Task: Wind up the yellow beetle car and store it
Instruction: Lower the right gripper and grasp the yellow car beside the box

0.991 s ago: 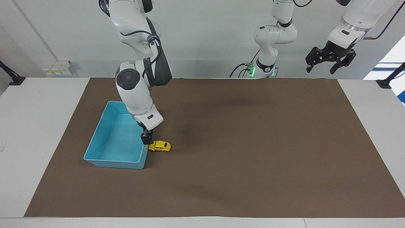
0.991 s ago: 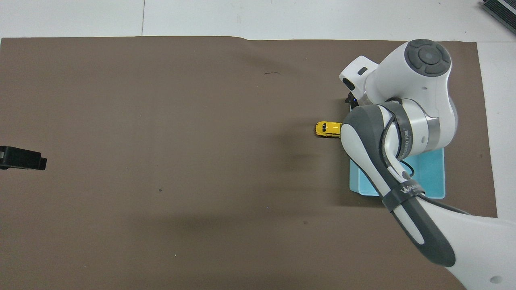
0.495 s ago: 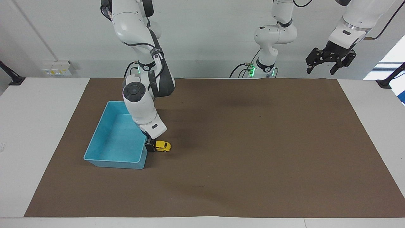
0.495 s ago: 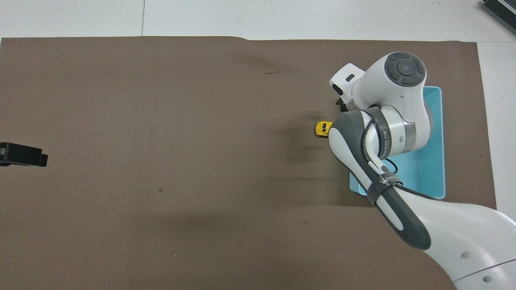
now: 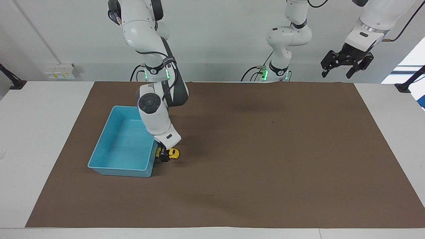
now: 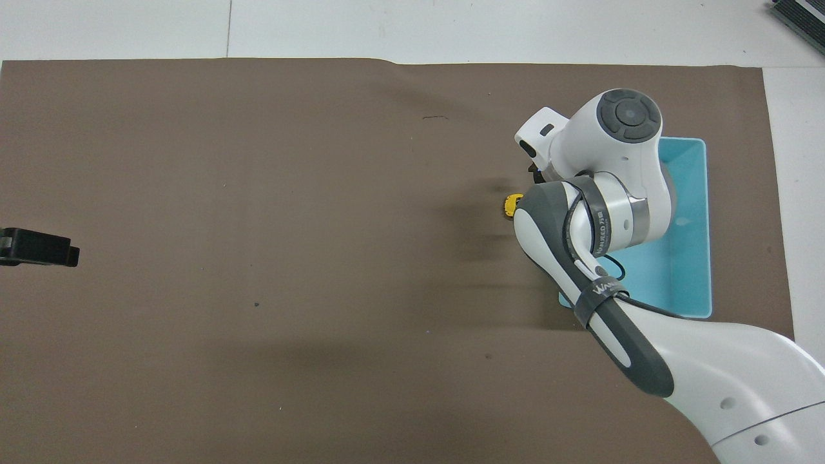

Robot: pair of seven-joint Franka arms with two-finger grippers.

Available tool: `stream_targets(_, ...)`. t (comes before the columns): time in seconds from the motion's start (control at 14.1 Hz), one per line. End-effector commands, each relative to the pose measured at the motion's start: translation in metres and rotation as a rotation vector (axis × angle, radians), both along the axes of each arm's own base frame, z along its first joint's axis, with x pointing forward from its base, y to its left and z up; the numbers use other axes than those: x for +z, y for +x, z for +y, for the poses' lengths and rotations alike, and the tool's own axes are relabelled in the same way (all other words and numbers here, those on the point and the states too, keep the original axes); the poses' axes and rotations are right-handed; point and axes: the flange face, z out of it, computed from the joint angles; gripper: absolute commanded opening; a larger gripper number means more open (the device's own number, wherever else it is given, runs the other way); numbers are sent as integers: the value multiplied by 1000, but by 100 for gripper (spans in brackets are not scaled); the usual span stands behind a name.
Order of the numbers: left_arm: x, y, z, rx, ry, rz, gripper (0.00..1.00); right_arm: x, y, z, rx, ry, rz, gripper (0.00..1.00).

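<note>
The yellow beetle car (image 5: 173, 153) stands on the brown mat, right beside the blue bin (image 5: 116, 146) on the side toward the left arm's end. My right gripper (image 5: 163, 156) is just above the car and covers its middle, with yellow showing on either side of it. In the overhead view only the car's tip (image 6: 512, 204) shows past my right arm, which hides the gripper. The bin (image 6: 689, 258) holds nothing that I can see. My left gripper (image 5: 347, 64) waits open, high over the table's edge at the left arm's end.
The brown mat (image 5: 265, 149) covers most of the white table. The bin's wall stands close against the car and my right gripper. The tip of my left gripper (image 6: 35, 247) shows at the overhead view's edge.
My right gripper has shifted from the bin's rim over the car and come down toward it. The car has stayed in place. The left arm has not moved.
</note>
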Motion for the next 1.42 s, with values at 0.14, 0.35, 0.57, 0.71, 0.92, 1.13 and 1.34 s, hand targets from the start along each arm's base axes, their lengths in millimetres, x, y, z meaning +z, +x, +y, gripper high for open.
stream_targets(0.14,1,2,3,15,-6,-1,100,-16,-10,-2,30,2,-4,100)
stream_targets(0.35,1,2,3,15,-6,-1,100,-27,-16,-3,35,-7,-11,100)
stream_targets(0.57,1,2,3,15,-6,-1,100,-27,-17,-2,38,-7,-14,72)
stream_targets(0.71,1,2,3,15,-6,-1,100,-27,-17,-1,38,-7,-13,33)
stream_targets(0.92,1,2,3,15,-6,-1,100,-27,-17,1,46,-10,-10,5)
stream_targets(1.13,1,2,3,15,-6,-1,100,-23,-14,2,46,-10,-13,3)
stream_targets(1.34,1,2,3,15,-6,-1,100,-15,-11,7,39,-6,-22,0)
